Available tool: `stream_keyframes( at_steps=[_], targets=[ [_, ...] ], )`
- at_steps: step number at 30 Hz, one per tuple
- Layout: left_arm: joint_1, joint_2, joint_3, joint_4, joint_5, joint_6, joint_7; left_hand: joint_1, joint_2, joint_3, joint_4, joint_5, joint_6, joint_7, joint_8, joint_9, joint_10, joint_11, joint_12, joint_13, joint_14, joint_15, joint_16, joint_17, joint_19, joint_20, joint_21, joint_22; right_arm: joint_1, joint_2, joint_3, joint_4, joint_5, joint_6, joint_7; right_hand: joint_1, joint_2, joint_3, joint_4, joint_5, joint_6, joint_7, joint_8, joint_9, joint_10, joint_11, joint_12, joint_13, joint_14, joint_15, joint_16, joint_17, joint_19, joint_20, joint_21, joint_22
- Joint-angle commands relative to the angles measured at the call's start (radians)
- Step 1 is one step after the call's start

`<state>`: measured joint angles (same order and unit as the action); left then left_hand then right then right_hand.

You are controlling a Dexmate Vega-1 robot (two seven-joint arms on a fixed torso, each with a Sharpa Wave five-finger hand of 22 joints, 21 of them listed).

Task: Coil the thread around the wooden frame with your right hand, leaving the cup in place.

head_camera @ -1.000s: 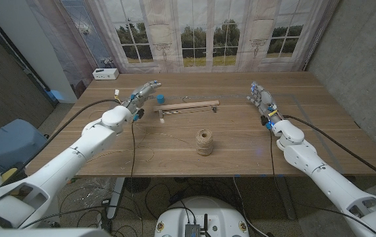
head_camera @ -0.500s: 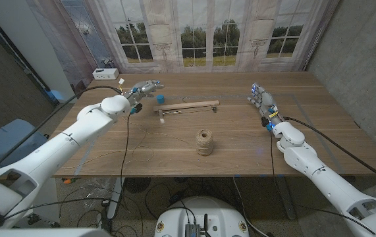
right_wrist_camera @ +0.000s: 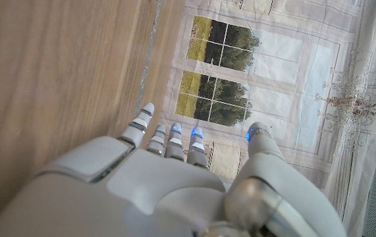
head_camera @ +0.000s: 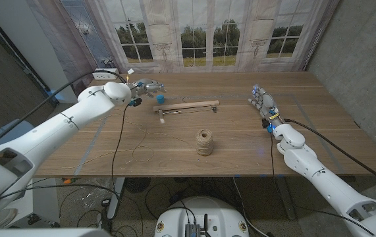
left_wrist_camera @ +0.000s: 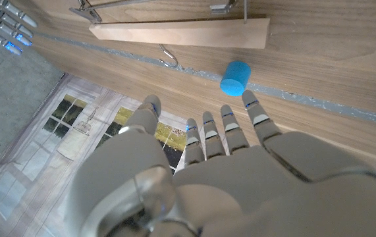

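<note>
Starting at the far left of the wooden table [head_camera: 319,125], a small white box [head_camera: 105,73] sits at the back edge near the curtain backdrop; if it carries any writing, it is too small to read. Your left hand [head_camera: 147,86] hovers just beside the small blue cup [head_camera: 159,99], with fingers [left_wrist_camera: 232,131] straight and spread apart, holding nothing; in the left wrist view the fingertips reach toward the cup without touching it. The cup stands upright on the table, just behind the left end of the wooden frame [head_camera: 186,106]; the two are near each other but apart. The frame lies flat as a long pale slat, with metal hooks and wire fittings along it; no lettering shows on it. Thin loose thread [head_camera: 149,141] trails across the table in front of the frame, running leftward from the spool of twine [head_camera: 205,142], which stands upright nearer your side, well apart from the frame; whether any thread is on the frame you cannot tell. Your right hand [head_camera: 262,100] is raised over the right part of the table, well apart from frame and spool; its fingers [right_wrist_camera: 149,128] are extended, close side by side, the thumb set off, gripping nothing.
</note>
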<state>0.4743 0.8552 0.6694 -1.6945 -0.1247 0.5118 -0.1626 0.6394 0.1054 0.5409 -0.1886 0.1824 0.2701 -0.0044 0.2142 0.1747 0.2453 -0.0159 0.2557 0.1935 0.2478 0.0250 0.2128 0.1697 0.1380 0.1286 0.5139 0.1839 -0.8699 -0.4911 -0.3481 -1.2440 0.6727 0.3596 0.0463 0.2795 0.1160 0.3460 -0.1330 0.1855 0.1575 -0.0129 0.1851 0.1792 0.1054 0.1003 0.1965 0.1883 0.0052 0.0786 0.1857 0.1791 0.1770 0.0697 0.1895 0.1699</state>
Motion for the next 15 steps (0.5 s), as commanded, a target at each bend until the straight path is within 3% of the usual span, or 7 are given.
stream_keyframes(
  at_steps=[1, 8, 15],
  targets=[
    [-0.113, 0.006, 0.099, -0.030, 0.144, 0.117, -0.110, 0.055, -0.015, 0.004, 0.002, -0.006, 0.047, 0.001, 0.008, 0.006, 0.055, -0.017, 0.015, 0.001, 0.042, -0.011, 0.006, 0.006, 0.020, 0.013, -0.003, 0.003, -0.008, 0.004, 0.006, 0.011, 0.008, 0.015, 0.008, 0.006, -0.003, -0.002, -0.001, -0.001, 0.011, -0.004, 0.005, 0.003, 0.006, 0.005, 0.008, 0.003, 0.004, 0.009, 0.010, 0.005, 0.008, 0.006, 0.007, 0.006],
    [-0.152, -0.002, 0.147, -0.046, 0.233, 0.172, -0.141, 0.119, -0.033, -0.006, 0.004, -0.009, 0.101, 0.003, 0.010, 0.006, 0.121, -0.029, 0.024, 0.001, 0.104, -0.030, 0.019, 0.009, 0.046, 0.025, 0.000, 0.005, -0.010, 0.008, 0.008, 0.019, 0.011, 0.030, 0.016, 0.006, -0.003, -0.003, -0.001, -0.002, 0.012, -0.003, 0.005, 0.003, 0.009, 0.006, 0.008, 0.003, 0.006, 0.014, 0.010, 0.005, 0.009, 0.010, 0.008, 0.006],
    [-0.242, -0.022, 0.248, -0.038, 0.363, 0.240, -0.242, 0.143, -0.045, -0.019, 0.010, -0.009, 0.119, 0.004, 0.007, 0.007, 0.145, -0.033, 0.024, 0.002, 0.139, -0.034, 0.028, 0.012, 0.062, 0.027, 0.003, 0.006, -0.015, 0.011, 0.010, 0.024, 0.014, 0.040, 0.021, 0.004, -0.004, -0.004, 0.000, -0.002, 0.012, -0.004, 0.004, 0.003, 0.010, 0.005, 0.007, 0.003, 0.008, 0.027, 0.011, 0.006, 0.007, 0.020, 0.007, 0.006]
  ],
)
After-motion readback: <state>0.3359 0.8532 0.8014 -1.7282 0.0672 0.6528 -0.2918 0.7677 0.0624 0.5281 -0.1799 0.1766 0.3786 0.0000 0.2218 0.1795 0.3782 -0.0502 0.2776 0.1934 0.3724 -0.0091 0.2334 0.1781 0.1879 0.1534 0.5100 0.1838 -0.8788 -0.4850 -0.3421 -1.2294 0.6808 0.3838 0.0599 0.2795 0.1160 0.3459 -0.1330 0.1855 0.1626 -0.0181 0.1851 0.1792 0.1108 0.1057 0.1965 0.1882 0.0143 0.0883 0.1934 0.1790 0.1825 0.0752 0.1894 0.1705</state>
